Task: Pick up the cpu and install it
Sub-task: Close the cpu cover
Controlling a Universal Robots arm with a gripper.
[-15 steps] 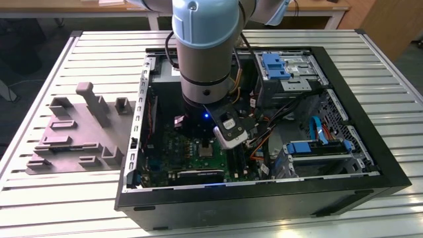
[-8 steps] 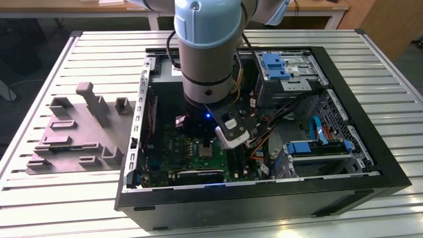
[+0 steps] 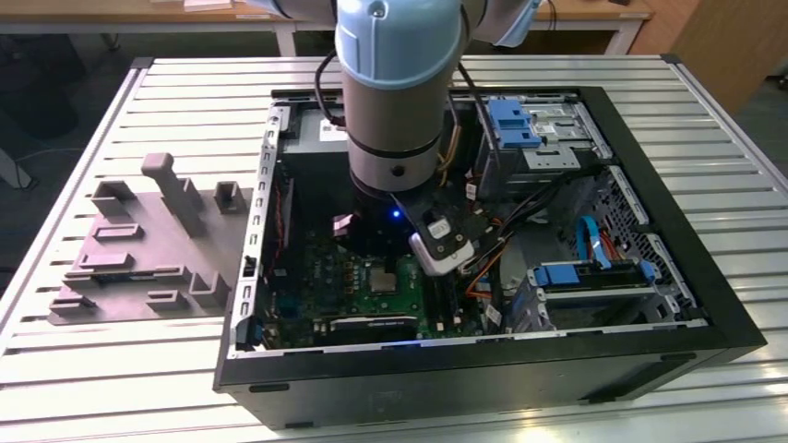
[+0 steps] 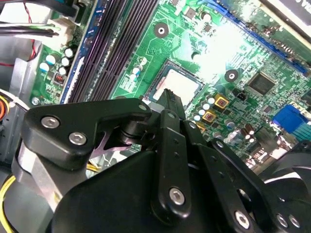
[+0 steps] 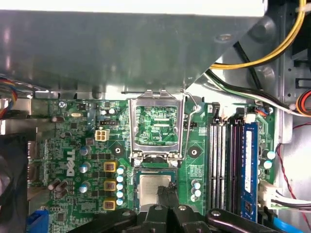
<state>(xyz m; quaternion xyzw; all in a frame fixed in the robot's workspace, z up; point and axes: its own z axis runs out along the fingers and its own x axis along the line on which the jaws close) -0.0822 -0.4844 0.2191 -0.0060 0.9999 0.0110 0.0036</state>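
The cpu (image 5: 151, 187) lies flat in its socket on the green motherboard (image 5: 73, 145), pale metal top up. It also shows in the second wrist view as the cpu (image 4: 182, 86) and in the exterior view as the cpu (image 3: 383, 281), inside the open computer case (image 3: 689, 277). My gripper (image 5: 165, 191) hangs right over the chip's edge, fingertips pressed together with nothing between them. In the second wrist view the gripper (image 4: 169, 95) points down at the chip. The socket's metal frame (image 5: 158, 103) stands flipped open beside the cpu.
Memory slots with a blue stick (image 5: 249, 165) run beside the socket. A grey metal box (image 5: 121, 43) and yellow cables (image 5: 272, 48) overhang the board. Blue drive brackets (image 3: 511, 120) sit in the case. A grey fixture (image 3: 136, 249) stands on the slatted table, at the exterior view's left.
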